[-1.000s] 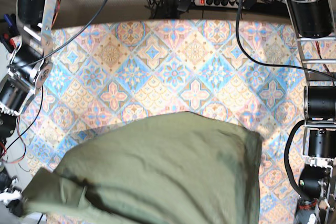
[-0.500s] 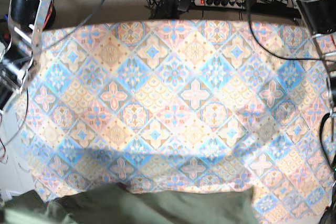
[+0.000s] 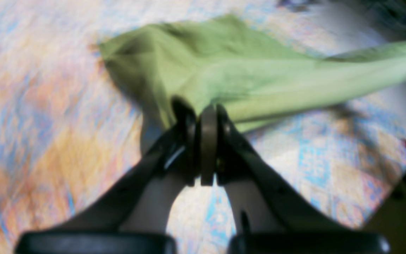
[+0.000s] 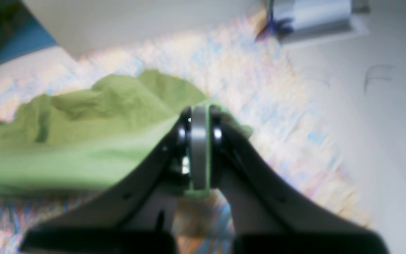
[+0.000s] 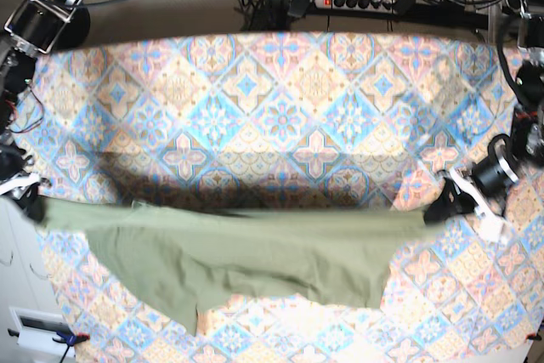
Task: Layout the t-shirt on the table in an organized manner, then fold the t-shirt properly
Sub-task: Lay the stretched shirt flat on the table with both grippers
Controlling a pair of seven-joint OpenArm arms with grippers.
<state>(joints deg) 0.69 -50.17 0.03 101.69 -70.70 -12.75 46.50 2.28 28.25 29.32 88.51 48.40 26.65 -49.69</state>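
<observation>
The olive-green t-shirt (image 5: 255,248) is pulled out in a wide band over the front part of the patterned table (image 5: 255,99), its lower part hanging slack. My left gripper (image 5: 433,208) is shut on its right end. My right gripper (image 5: 32,206) is shut on its left end at the table's edge. In the left wrist view the gripper (image 3: 208,113) pinches a fold of the t-shirt (image 3: 224,70), which stretches away to the right above the table (image 3: 48,123). In the right wrist view the gripper (image 4: 199,116) clamps the t-shirt (image 4: 83,141), with green cloth showing between its jaws.
A power strip (image 5: 357,2) and cables lie behind the table's far edge. A white cabinet (image 5: 25,295) stands off the table's left front corner. The right wrist view shows a pale floor and a grey-white unit (image 4: 312,14) beyond the table edge.
The t-shirt, bunched close under the camera a second ago, dropped low and is now stretched sideways between both grippers. Both arms have swung towards the table's far edge.
</observation>
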